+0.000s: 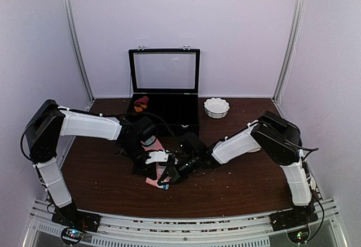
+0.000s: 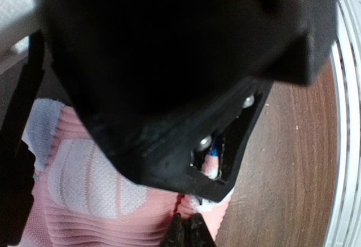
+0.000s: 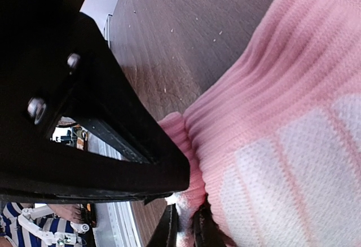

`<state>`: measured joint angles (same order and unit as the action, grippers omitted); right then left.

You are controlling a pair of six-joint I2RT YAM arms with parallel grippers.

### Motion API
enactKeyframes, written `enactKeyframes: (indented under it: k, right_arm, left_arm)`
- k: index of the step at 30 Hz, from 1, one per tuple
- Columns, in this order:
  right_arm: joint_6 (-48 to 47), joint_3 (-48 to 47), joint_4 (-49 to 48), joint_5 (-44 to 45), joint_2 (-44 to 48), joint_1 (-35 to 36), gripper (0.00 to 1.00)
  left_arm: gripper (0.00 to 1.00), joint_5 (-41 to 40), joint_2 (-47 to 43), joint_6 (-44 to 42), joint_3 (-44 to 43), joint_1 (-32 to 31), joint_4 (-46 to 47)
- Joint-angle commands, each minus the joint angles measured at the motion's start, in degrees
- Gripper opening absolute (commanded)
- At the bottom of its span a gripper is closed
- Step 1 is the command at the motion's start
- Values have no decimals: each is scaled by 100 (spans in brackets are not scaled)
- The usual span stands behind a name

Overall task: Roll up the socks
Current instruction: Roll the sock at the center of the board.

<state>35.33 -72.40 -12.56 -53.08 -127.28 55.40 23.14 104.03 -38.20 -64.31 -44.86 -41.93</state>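
Pink sock (image 1: 152,181), ribbed knit w/ white mesh patches (image 2: 84,182), lies lengthwise top-to-bottom on table (image 1: 237,185) at centre of top view, mostly covered, only upper & lower ends showing, lower edge puckered.

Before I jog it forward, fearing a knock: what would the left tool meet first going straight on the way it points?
The left tool would meet the pink sock pinched at its tips; just beyond, the black body of the right tool seems to block the line, depth unclear.
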Motion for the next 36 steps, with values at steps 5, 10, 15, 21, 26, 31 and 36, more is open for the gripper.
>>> enactKeyframes:
  k: [5, 10, 15, 21, 26, 31, 36]
  right_arm:
    - [700, 357, -241, 210, -191, 63, 25]
    - [1690, 1065, -1666, 259, -21, -41, 58]
    - [2172, 1544, -2364, 527, 240, -143, 67]
    - [2642, 2109, -3267, 698, 448, -204, 67]
    - [3114, 2443, -4065, 724, 418, -229, 66]
    - [3747, 2880, -5292, 980, 403, -297, 66]
    - [4238, 3378, -6420, 1303, 499, -306, 79]
  left_arm:
    - [6, -954, 443, 250, 452, -128, -338]
    - [6, -1421, 461, 381, 471, -180, -411]
    - [6, -1711, 544, 374, 623, -200, -366]
    - [6, -1854, 700, 413, 730, -203, -339]
    - [5, -1939, 655, 458, 912, -225, -282]
    - [5, -1946, 579, 505, 1079, -283, -234]
    - [5, -1959, 644, 528, 1065, -329, -242]
